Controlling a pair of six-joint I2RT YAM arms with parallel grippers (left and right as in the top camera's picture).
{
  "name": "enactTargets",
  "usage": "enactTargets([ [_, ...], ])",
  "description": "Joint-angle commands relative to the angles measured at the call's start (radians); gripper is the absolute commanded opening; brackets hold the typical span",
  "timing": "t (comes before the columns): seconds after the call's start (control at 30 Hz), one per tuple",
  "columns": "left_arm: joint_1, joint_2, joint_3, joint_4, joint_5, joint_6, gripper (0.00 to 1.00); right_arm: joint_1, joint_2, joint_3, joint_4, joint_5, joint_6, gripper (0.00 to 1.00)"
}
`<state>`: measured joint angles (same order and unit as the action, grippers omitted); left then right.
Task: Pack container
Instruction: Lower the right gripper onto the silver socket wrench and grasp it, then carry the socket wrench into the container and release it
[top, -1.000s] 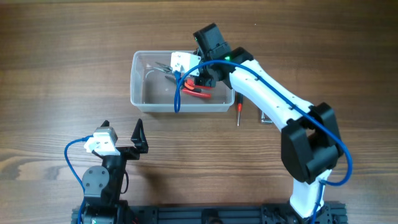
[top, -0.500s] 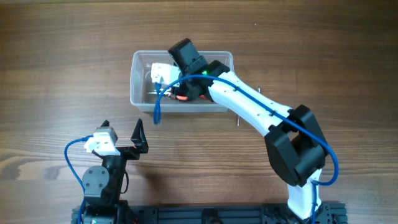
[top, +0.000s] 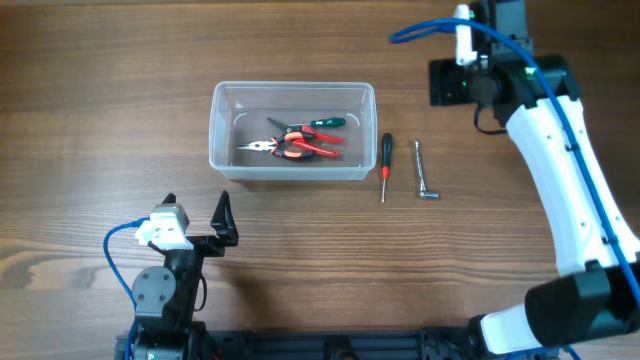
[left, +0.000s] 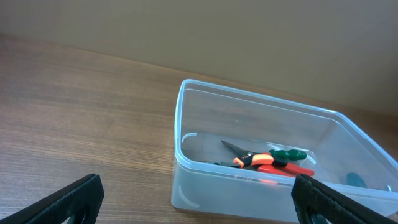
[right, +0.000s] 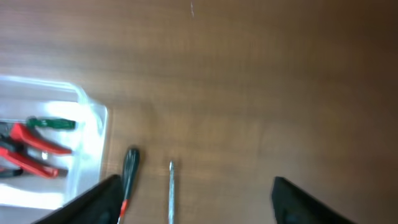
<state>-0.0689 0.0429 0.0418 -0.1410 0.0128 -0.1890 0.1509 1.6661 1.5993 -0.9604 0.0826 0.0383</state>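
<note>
Container holds red-handled pliers and a green-handled tool; left gripper and right gripper spread apart, empty.

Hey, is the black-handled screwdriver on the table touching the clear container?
Apart. The overhead view shows a strip of bare wood between the screwdriver and the container wall, and the right wrist view shows the same gap.
</note>
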Motion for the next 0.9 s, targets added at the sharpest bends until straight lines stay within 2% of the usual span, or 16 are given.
enactTargets([
  [0.0, 0.006, -0.002, -0.005, -0.001, -0.003, -0.009, 1.0, -0.023, 0.063, -0.112, -0.023, -0.135, 0.103, 0.69],
  [0.2, 0.006, -0.002, -0.004, -0.001, -0.003, -0.009, 1.0, -0.013, 0.098, -0.316, 0.082, -0.153, 0.105, 0.68],
  [0.27, 0.006, -0.002, -0.004, -0.001, -0.003, -0.009, 1.0, -0.013, 0.102, -0.365, 0.119, -0.16, 0.103, 0.62],
  [0.33, 0.006, -0.002, -0.005, -0.001, -0.003, -0.009, 1.0, -0.013, 0.111, -0.418, 0.159, -0.205, 0.103, 0.49],
  [0.5, 0.006, -0.002, -0.004, -0.001, -0.003, -0.009, 1.0, -0.013, 0.113, -0.514, 0.243, -0.218, 0.103, 0.45],
  [0.57, 0.006, -0.002, -0.004, -0.001, -0.003, -0.009, 1.0, -0.013, 0.113, -0.542, 0.27, -0.218, 0.103, 0.35],
  [0.63, 0.006, -0.002, -0.004, -0.001, -0.003, -0.009, 1.0, -0.013, 0.113, -0.572, 0.299, -0.219, 0.104, 0.3],
  [0.87, 0.006, -0.002, -0.004, -0.001, -0.003, -0.009, 1.0, -0.013, 0.113, -0.644, 0.363, -0.202, 0.099, 0.32],
])
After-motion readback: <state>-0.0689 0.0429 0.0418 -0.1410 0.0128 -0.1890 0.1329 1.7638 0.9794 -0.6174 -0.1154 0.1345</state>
